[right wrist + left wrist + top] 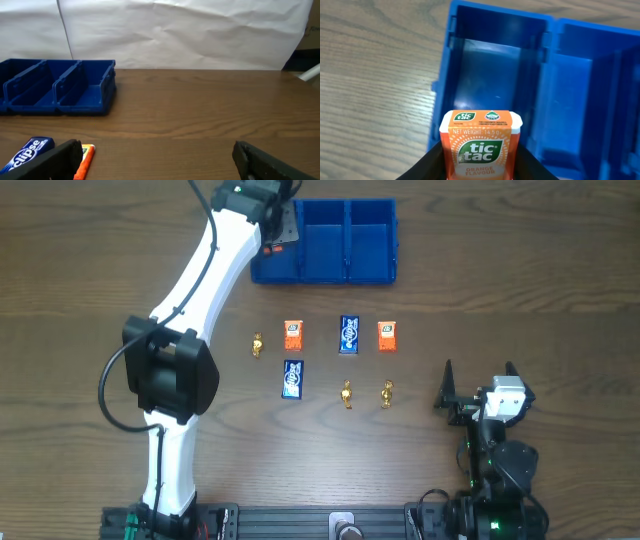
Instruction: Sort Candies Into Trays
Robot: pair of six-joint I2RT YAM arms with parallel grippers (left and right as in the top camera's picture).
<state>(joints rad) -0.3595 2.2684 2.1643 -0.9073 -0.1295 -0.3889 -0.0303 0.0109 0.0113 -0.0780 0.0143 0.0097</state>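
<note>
Left wrist view crops the orange box [481,142] pinched by left gripper [481,165]; right gripper [157,150] spread

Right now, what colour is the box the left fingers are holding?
Orange box, white rim on top; best seen in the left wrist view.

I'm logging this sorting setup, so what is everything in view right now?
tray: one, blue, three compartments, far side of table.
orange candy boxes: three, orange; two on the table, one held over the tray's left end compartment.
blue mint packs: two, blue, on the table.
gold candies: three, gold, on the table.
table: one, brown wood.
left end effector: black, shut on one orange candy box.
right end effector: black, open, near its base.
</note>
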